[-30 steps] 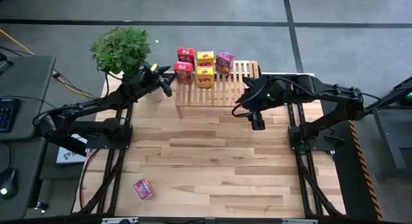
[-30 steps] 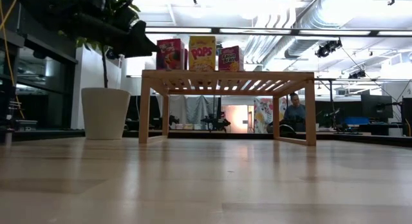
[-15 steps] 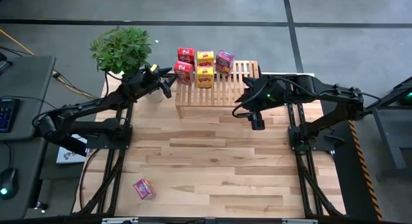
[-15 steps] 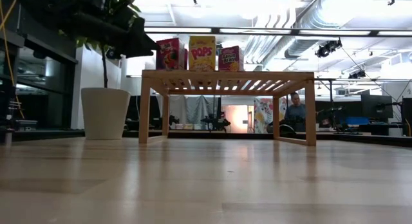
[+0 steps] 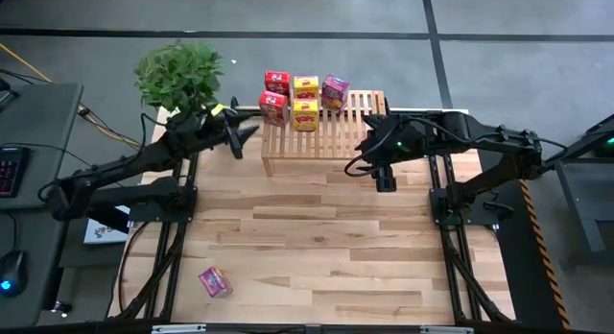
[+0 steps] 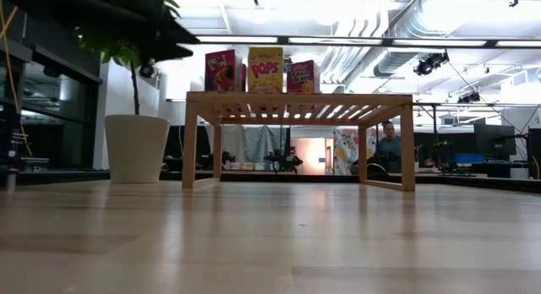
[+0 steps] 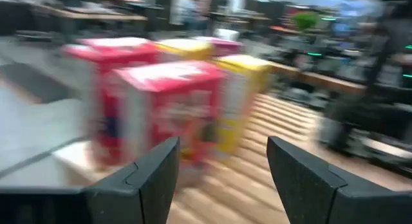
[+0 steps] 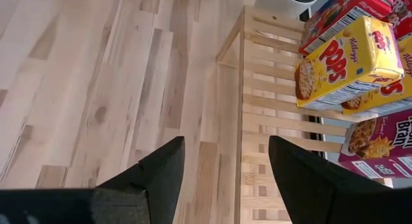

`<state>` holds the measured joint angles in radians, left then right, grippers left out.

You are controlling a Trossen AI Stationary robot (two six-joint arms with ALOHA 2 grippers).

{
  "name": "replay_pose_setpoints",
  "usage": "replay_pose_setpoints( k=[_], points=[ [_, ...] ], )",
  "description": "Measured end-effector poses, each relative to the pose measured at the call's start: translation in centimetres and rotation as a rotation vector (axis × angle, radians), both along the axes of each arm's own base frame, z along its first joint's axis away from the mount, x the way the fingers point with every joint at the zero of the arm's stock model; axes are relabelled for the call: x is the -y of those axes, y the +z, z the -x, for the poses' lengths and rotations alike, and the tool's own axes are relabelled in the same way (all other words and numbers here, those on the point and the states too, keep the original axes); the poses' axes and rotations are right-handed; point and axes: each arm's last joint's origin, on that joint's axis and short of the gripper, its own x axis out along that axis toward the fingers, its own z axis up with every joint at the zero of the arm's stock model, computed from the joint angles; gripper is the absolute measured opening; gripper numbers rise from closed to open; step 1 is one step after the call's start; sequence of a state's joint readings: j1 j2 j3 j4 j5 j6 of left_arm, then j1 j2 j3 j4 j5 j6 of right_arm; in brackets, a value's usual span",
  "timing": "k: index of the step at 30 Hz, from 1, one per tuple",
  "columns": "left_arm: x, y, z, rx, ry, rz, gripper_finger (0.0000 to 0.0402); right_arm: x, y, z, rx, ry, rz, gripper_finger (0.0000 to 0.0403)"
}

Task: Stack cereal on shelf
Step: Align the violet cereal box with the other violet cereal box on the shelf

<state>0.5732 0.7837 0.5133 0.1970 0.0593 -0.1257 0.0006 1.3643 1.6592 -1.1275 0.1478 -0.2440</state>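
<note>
A robotics lab in an open industrial hall — exposed ceiling ducts [image 6: 397,32] and strip lights overhead, a grey concrete floor [image 5: 499,17], desks with monitors [image 6: 494,142] where a person [image 6: 388,146] sits — and a wooden table [image 5: 317,238] on a dark metal frame.

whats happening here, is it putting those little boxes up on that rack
Yes. Five cereal boxes stand on the shelf: two red, two yellow, one pink. A sixth, the pink box, lies on the table near its front left. Neither gripper holds anything: the left gripper is open beside the shelf's left end, close to the red boxes, and the right gripper is open over the table by the shelf's right front corner.
</note>
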Motion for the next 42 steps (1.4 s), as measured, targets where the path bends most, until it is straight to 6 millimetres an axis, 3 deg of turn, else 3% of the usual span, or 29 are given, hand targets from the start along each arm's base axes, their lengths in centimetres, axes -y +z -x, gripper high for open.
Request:
replay_pose_setpoints(
  k=[10, 20, 31, 36, 42],
  points=[
    [4.8, 0.0, -2.1, 0.0, -0.318, 0.007, 0.0223, 0.0, 0.0, 0.0, -0.001, 0.0, 0.0, 0.0217],
    [11.1, 1.0, -2.9, 0.094, -0.846, 0.001, 0.0223, 0.0, 0.0, 0.0, -0.001, 0.0, -0.001, 0.0217],
    [21.0, 3.1, -4.0, -0.326, -0.952, -0.092, 0.0223, 0.0, 0.0, 0.0, 0.002, -0.009, -0.005, 0.0217],
    [25.3, 2.7, -3.7, -0.513, -1.109, -0.223, 0.0223, 0.0, 0.0, 0.0, 0.005, -0.022, -0.011, 0.0217],
    [28.7, 1.8, -2.3, -0.638, -1.225, -0.168, 0.0223, 0.0, 0.0, 0.0, 0.011, -0.047, -0.033, 0.0217]
  ],
)
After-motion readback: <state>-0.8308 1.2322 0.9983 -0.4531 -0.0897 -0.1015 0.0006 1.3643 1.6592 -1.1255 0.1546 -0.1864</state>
